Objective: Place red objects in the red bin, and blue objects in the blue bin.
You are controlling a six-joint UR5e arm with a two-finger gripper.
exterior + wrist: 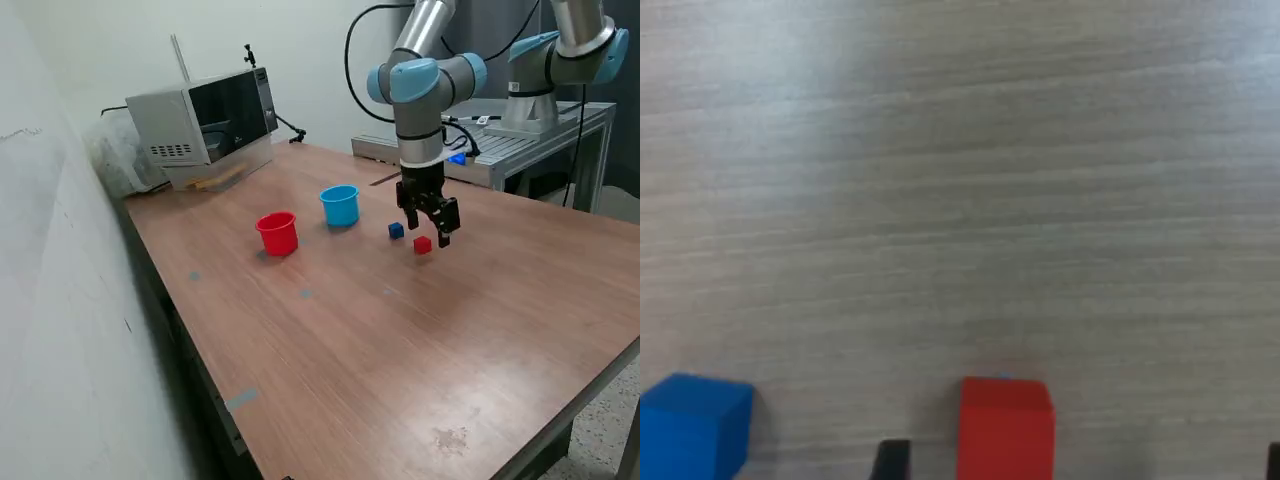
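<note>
Hovering just above the bench [400, 330], fingers [441, 225] spread apart and gripping nothing. Sitting directly under and between the finger tips: red cube [422, 244], resting flat on the wood, apparently untouched. Showing in the wrist view as red cube [1006, 428] lying between the two dark finger tips, one tip [891, 460] just beside it, the other barely visible at the frame edge, so the cube looks off-centre toward the first tip. Lying just beside the red cube, toward the exterior view's left and slightly farther: dark blue cube [396, 230], outside the finger gap. Standing well apart to the exterior view's left: red cup [277, 233], with the light-blue cup [340, 205] between it and the cubes, a little farther back. Judging the coming move as a straight descent and closure on the red cube; no long axis to align, only centring. Seeing only one cube of each colour.
</note>
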